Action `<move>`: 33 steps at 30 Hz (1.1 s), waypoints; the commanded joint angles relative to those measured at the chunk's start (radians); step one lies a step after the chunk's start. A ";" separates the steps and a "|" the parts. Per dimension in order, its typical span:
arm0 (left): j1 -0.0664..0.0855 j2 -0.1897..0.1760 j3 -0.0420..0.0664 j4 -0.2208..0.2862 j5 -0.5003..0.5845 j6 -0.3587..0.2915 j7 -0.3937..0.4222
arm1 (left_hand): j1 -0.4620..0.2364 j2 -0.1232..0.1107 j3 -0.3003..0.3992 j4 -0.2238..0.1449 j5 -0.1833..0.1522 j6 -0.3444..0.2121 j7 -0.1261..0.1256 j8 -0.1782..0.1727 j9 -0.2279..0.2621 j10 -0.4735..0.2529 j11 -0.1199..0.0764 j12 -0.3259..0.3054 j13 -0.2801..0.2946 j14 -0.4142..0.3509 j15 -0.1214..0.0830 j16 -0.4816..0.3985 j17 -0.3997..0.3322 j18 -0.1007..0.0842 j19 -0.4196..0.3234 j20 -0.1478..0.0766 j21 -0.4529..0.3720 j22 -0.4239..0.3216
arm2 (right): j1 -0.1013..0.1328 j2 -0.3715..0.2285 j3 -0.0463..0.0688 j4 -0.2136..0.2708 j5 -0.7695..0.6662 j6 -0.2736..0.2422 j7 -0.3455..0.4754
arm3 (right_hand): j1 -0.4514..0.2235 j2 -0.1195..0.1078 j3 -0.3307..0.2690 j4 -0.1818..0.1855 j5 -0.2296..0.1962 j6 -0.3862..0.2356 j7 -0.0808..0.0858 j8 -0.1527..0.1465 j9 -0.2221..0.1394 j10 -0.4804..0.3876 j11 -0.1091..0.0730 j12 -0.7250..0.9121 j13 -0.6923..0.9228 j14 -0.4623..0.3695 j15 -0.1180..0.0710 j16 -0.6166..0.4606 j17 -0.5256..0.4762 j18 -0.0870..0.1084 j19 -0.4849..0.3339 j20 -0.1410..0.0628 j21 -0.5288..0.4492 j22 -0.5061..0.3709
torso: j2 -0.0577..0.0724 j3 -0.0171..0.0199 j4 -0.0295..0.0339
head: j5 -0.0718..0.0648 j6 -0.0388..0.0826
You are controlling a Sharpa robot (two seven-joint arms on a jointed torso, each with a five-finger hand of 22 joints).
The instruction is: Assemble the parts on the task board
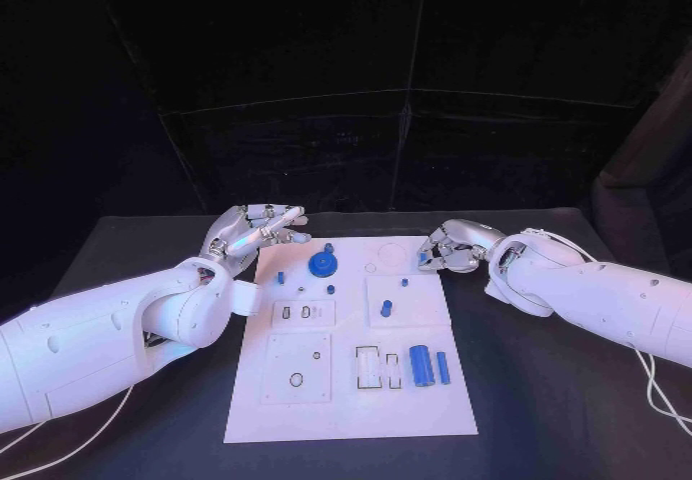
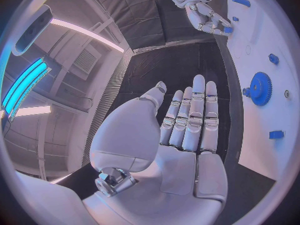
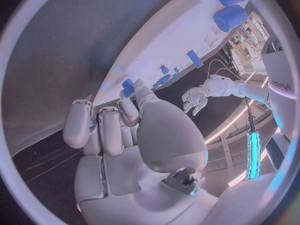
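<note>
The white task board (image 1: 346,405) lies in the middle of the table. A blue gear (image 1: 323,265) (image 2: 259,88) stands near its far end. A thick blue cylinder (image 1: 420,365) (image 3: 231,17) and a thin blue rod (image 1: 443,367) lie at its near right. Small blue pieces (image 1: 387,308) are scattered between. My left hand (image 1: 257,228) (image 2: 181,130) hovers at the board's far left corner, fingers slightly curled and close together, holding nothing. My right hand (image 1: 454,248) (image 3: 119,130) is at the board's far right edge and pinches a small blue piece (image 1: 426,262) (image 3: 128,88) (image 2: 228,30) at its fingertips.
Raised white plates with slots and holes (image 1: 297,367) sit on the board's left half, and open rectangular slots (image 1: 379,368) lie beside the cylinder. The black table (image 1: 562,400) runs wide on both sides of the board. A white cable (image 1: 656,385) trails under my right arm.
</note>
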 commanded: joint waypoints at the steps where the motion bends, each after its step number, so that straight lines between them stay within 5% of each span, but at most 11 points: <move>1: 0.001 -0.001 0.000 -0.002 -0.006 0.014 0.002 | -0.003 0.008 0.004 -0.004 0.003 0.006 0.003 -0.007 -0.001 0.004 0.003 -0.003 -0.001 0.001 0.003 -0.007 0.003 0.007 0.008 0.001 -0.006 -0.002 | 0.002 -0.013 0.001 0.033 -0.001 -0.097 -0.026 | -0.019 0.008 0.008 0.008 0.014 0.011 -0.003 0.006 0.003 0.004 -0.005 0.005 0.000 0.050 -0.008 0.006 0.002 -0.001 0.007 0.000 0.008 0.003 | -0.001 -0.0008 0.0005 | 0.000 -0.001; 9: 0.001 -0.008 0.000 -0.009 -0.006 0.011 0.004 | -0.004 0.008 0.007 -0.006 0.003 0.007 0.003 -0.009 -0.001 0.005 0.004 -0.005 -0.001 0.000 0.004 -0.009 0.005 0.007 0.008 0.001 -0.008 -0.003 | 0.009 -0.047 0.005 0.149 0.006 -0.141 -0.068 | -0.025 0.008 0.015 0.011 0.023 0.017 -0.006 0.007 0.002 0.007 -0.008 0.007 0.003 0.052 -0.010 0.010 0.008 -0.002 0.010 -0.003 0.010 0.009 | -0.005 -0.0032 0.0021 | 0.000 0.000; 18: 0.002 -0.012 0.000 -0.015 -0.006 0.014 0.005 | -0.005 0.009 0.007 -0.006 0.003 0.007 0.003 -0.009 -0.001 0.005 0.004 -0.005 -0.001 0.000 0.004 -0.009 0.005 0.007 0.008 0.001 -0.008 -0.004 | 0.021 -0.015 0.006 0.264 -0.005 -0.117 -0.142 | -0.025 0.008 0.020 0.012 0.025 0.019 -0.007 0.007 0.002 0.008 -0.009 0.007 0.004 0.052 -0.011 0.010 0.009 -0.003 0.013 -0.004 0.013 0.014 | -0.008 -0.0071 0.0093 | 0.010 -0.001; 27: 0.003 -0.008 0.001 -0.013 -0.006 0.016 0.005 | -0.005 0.009 0.007 -0.006 0.003 0.007 0.003 -0.009 -0.001 0.005 0.004 -0.005 -0.001 0.000 0.004 -0.009 0.005 0.007 0.008 0.001 -0.008 -0.004 | 0.020 0.112 0.004 0.270 -0.064 -0.059 -0.196 | -0.026 0.003 0.031 0.010 0.043 0.015 -0.006 0.002 0.000 0.005 -0.009 0.002 0.000 0.051 -0.012 0.006 0.004 -0.002 0.012 -0.006 0.012 0.010 | -0.006 -0.0068 0.0080 | 0.026 -0.018; 33: 0.003 -0.004 0.001 -0.014 -0.006 0.017 0.006 | -0.005 0.009 0.007 -0.006 0.003 0.007 0.003 -0.009 -0.001 0.005 0.004 -0.005 -0.001 0.000 0.004 -0.009 0.005 0.007 0.008 0.001 -0.008 -0.004 | 0.009 0.188 -0.008 0.238 -0.122 -0.009 -0.253 | -0.031 -0.002 0.039 0.012 0.056 0.009 -0.003 -0.003 -0.002 -0.001 -0.007 -0.007 -0.007 0.050 -0.011 0.003 -0.001 -0.001 0.008 -0.006 0.009 0.002 | -0.006 -0.0062 0.0071 | 0.036 -0.025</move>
